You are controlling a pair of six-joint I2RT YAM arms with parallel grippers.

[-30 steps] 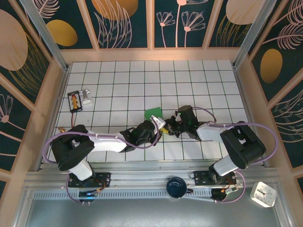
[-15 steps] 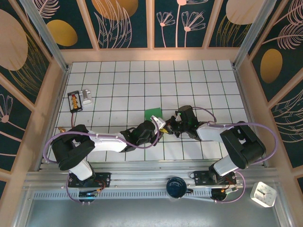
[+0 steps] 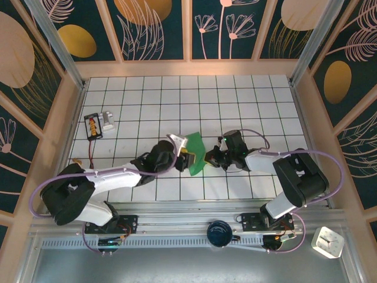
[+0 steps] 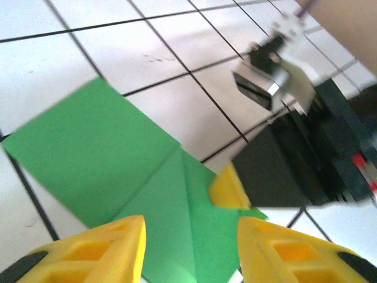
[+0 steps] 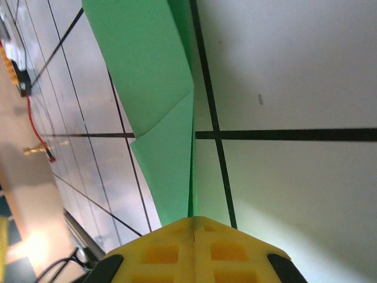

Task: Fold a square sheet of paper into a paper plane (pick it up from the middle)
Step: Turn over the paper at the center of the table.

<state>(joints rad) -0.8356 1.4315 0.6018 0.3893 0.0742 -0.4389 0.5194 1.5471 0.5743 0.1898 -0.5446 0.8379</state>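
Observation:
The green square sheet of paper (image 3: 195,154) is folded, with creases and a triangular flap, and lies across the tiles mid-table. My right gripper (image 3: 210,158) is shut on its right tip; in the right wrist view the yellow fingers (image 5: 177,244) press together on the paper's (image 5: 150,82) edge, which stands up from the floor. My left gripper (image 3: 184,151) is at the sheet's left side, open. In the left wrist view the left gripper (image 4: 191,250) straddles the paper (image 4: 100,153) without touching it, and the right gripper's yellow fingertip (image 4: 228,188) pinches the far corner.
A black and orange battery holder (image 3: 92,125) with a white block (image 3: 108,121) and a red wire sits at the far left. Wooden walls ring the tiled floor. A dark round object (image 3: 220,232) and a white clock (image 3: 327,242) lie beyond the front rail.
My left gripper has opened, let go of the paper and drawn back to the left. The sheet has unfolded wider and now hangs from the shut right gripper.

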